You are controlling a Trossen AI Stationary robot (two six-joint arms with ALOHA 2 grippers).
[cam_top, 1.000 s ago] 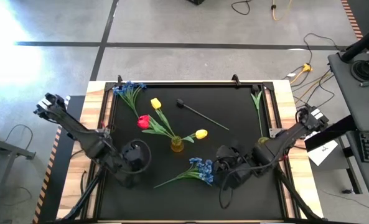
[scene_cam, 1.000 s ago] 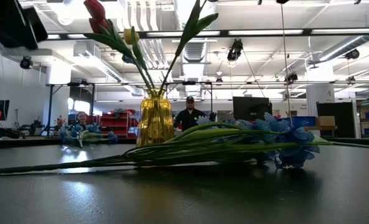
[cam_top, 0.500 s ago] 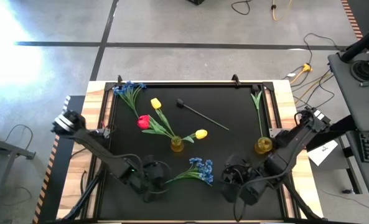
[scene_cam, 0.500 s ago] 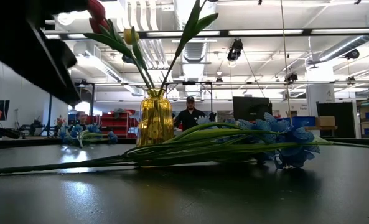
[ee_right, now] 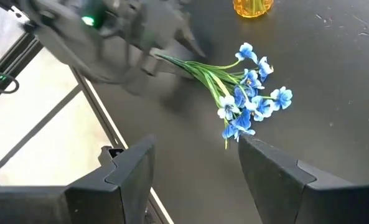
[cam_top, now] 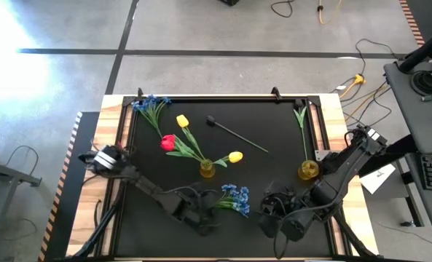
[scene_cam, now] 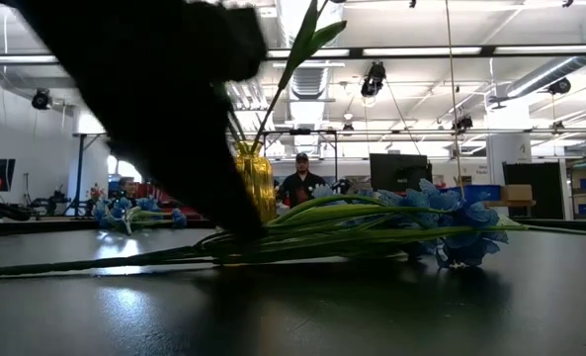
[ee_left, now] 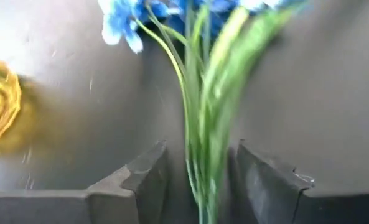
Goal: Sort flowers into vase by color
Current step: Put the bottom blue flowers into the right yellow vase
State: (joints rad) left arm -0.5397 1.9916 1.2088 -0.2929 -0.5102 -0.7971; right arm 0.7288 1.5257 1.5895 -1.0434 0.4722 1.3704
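A spray of small blue blossoms [cam_top: 235, 198] lies flat on the black table, its green stem [ee_left: 200, 155] running toward the near left. My left gripper [cam_top: 203, 212] is low over that stem, open, with one finger on each side [ee_left: 200, 183]; I see no touch. In the low view it is a dark blur [scene_cam: 154, 109]. My right gripper [cam_top: 270, 209] hovers open just right of the spray [ee_right: 249, 102]. An amber vase [cam_top: 207, 169] at mid-table holds a red tulip [cam_top: 168, 142] and two yellow tulips [cam_top: 235, 156].
A second amber vase [cam_top: 308, 170] near the right edge holds a dark-headed flower with a green leafy stem [cam_top: 301, 116]. Another blue spray [cam_top: 150, 106] lies at the far left corner. A thin black rod [cam_top: 234, 132] lies behind the middle vase. People show in the room beyond [scene_cam: 297, 183].
My left gripper has swept from the near left of the table rightward, toward the blue spray, and dropped until its fingers straddle the stem. My right gripper backed away from the spray toward the near edge, then held still. The flowers have not moved.
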